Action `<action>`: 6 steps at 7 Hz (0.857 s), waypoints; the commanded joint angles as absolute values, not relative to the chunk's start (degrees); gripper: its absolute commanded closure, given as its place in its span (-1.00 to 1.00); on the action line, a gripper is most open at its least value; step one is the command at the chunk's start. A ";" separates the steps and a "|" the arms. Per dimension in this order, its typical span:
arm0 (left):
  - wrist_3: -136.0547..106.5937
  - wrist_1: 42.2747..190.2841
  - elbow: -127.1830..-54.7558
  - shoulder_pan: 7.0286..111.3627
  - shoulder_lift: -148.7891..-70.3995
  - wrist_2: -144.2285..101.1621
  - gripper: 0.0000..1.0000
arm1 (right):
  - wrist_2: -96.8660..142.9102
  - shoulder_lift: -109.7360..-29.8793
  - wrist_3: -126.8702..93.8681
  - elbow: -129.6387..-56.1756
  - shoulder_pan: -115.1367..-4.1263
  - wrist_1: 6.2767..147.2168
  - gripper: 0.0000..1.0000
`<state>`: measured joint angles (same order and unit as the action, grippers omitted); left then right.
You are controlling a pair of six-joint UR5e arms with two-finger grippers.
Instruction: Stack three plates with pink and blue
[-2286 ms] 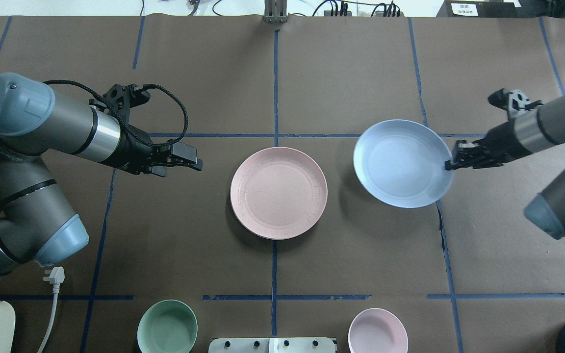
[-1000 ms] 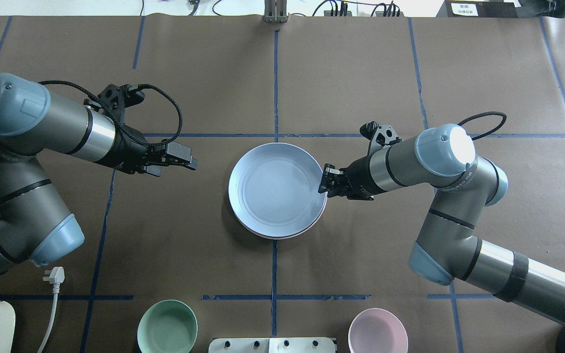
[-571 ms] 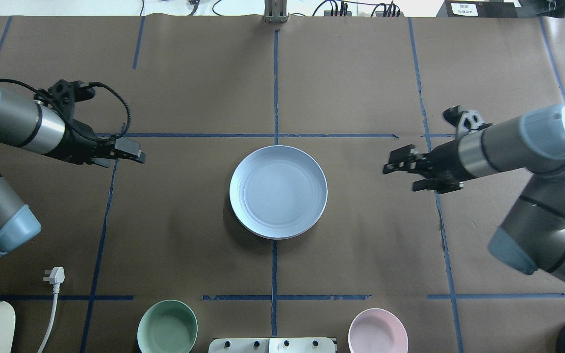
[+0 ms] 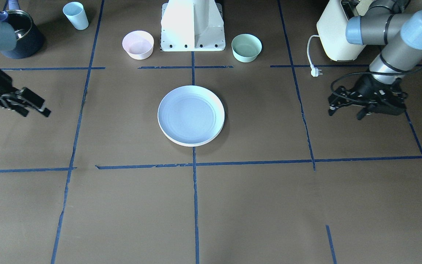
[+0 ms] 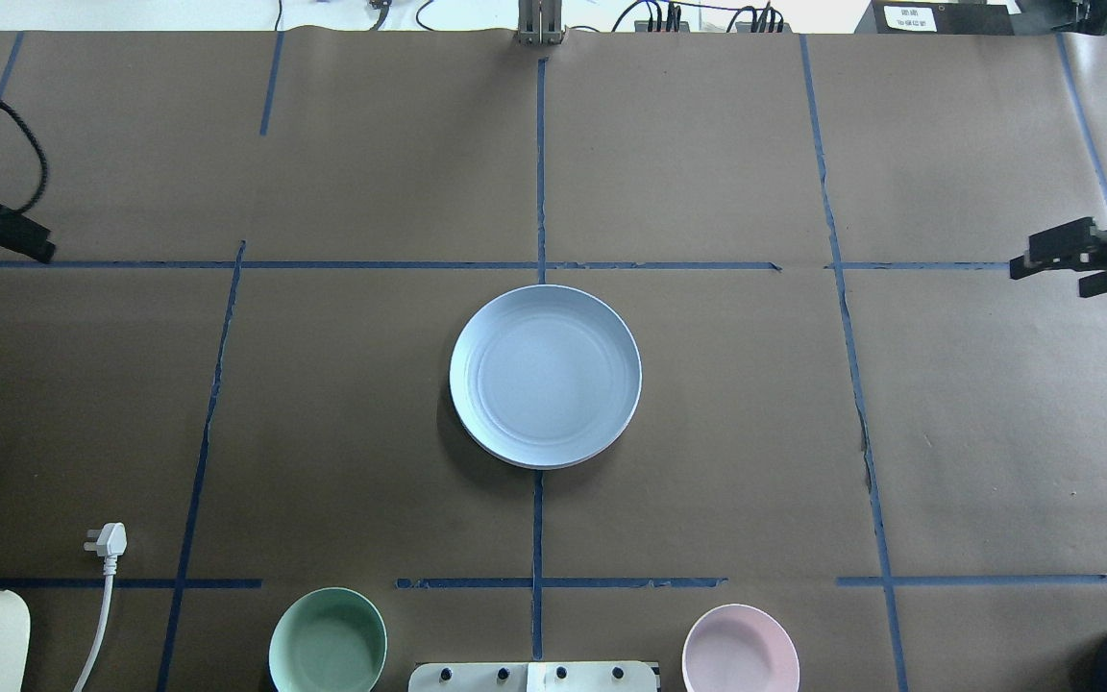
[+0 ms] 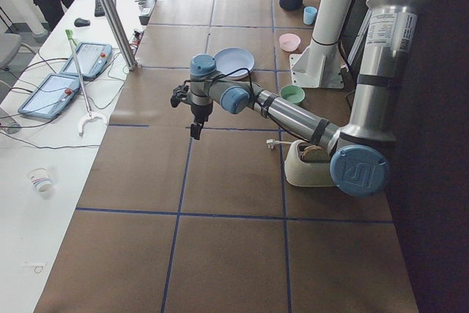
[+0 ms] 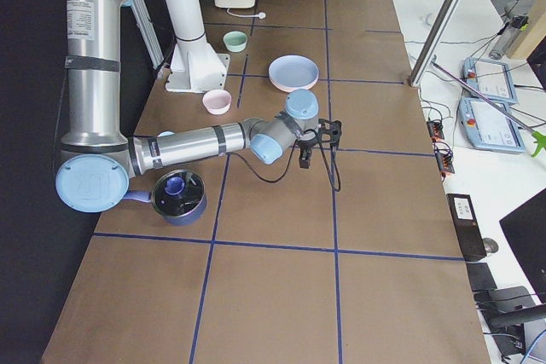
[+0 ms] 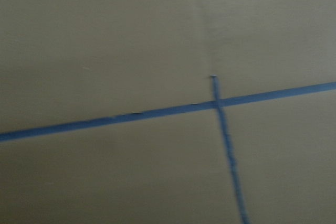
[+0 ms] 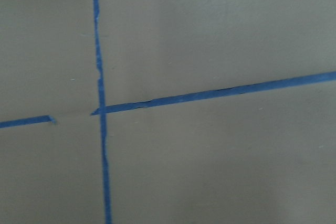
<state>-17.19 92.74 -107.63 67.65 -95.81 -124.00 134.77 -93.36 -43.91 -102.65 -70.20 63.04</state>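
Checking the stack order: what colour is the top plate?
Pale blue. The top plate shows best in the overhead view.

The brown, blue-taped table (image 5: 707, 432) bears a round pale-blue-topped plate stack (image 5: 545, 376), a small mint bowl (image 5: 328, 641) and a small pink bowl (image 5: 740, 649).

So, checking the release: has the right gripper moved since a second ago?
Yes. The right gripper went rightward, off the blue plate, past the vertical tape line.

Faint rings on pale blue plate (image 5: 545, 375), mint bowl (image 5: 328, 642), pink bowl (image 5: 740, 649), blue-taped brown table (image 5: 707, 144)
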 commanded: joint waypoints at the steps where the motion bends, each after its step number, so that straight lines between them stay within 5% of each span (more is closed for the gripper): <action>1: -2.83 86.22 -107.24 76.95 -93.09 -125.67 -1.00 | 135.26 -93.26 -10.45 -102.57 -81.25 83.81 -1.00; 3: 8.63 86.22 -100.93 85.82 -92.02 -137.16 -1.00 | 135.61 -92.98 7.93 -99.60 -87.86 92.88 -1.00; 6: 10.99 84.55 -100.72 86.31 -89.75 -137.37 -1.00 | 137.46 -93.16 9.49 -98.09 -88.42 92.46 -1.00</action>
